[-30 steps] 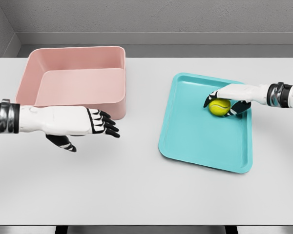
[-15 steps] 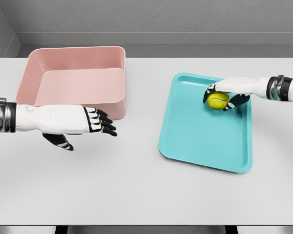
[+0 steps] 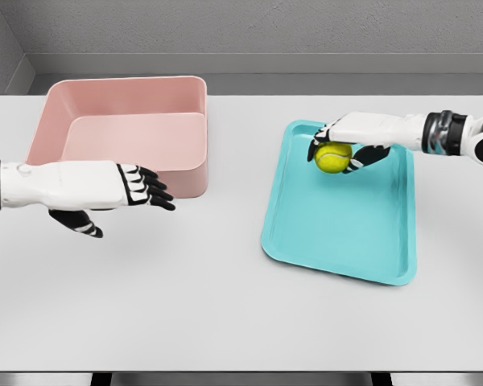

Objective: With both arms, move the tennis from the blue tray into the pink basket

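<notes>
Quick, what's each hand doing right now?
Left hand: open, holding nothing, beside the pink basket.
Right hand: closed on the tennis ball, over the blue tray.

I have one view only, from the head camera, so there is no second angle to compare it against. It looks down and forward from above the near edge of the white bench [image 3: 241, 305], steeply enough that the whole top shows, with its near edge low in the picture and the grey back wall [image 3: 258, 28] along the top. It sits at middle range: the pink basket [image 3: 121, 133] at far left and the blue tray [image 3: 338, 217] at right both fit entirely. My left arm [image 3: 56, 183] enters from the left edge, my right arm [image 3: 419, 133] from the right edge.
</notes>
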